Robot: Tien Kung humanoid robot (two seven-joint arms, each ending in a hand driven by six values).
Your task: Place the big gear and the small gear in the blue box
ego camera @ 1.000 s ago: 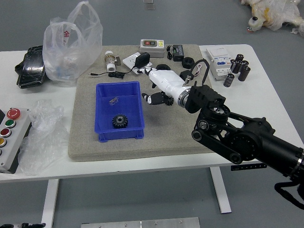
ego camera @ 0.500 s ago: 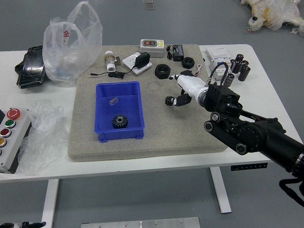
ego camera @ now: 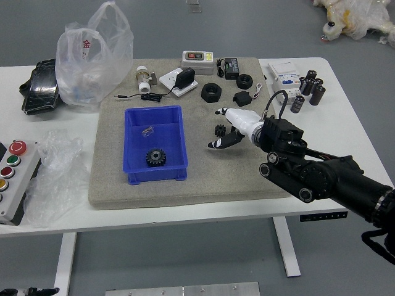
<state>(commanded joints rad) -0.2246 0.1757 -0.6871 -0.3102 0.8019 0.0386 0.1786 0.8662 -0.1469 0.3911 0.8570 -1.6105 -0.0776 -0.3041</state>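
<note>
Big gear (ego camera: 156,157) is already contained in the blue box (ego camera: 157,175), near its front wall, as seen in the head view. Small gear (ego camera: 220,130) is found outside, on the grey-beige mat (ego camera: 148,198) to the right of the box. It is flanked by the spread, curved fingers of the right hand (ego camera: 246,123); no firm pinch is shown, and whether it is touched by a finger cannot be told. Part of the left hand (ego camera: 28,291) is seen at the lower left corner; its state cannot be made out.

The step in hand is judged to be the grasp of the small gear, with the task about half done. The thumb and the opposing fingers are best centred on the gear, lowered near the mat, then closed evenly, so that the toothed rim is not nudged away or tipped. A slip is the likeliest fault, since so little surface is offered to the fingertips. Once gripped, the gear should be raised well over the box wall before being carried across, and should be released low, beside the big gear rather than on top of it. The wire clip (ego camera: 147,131) at the back is also best avoided.
</note>
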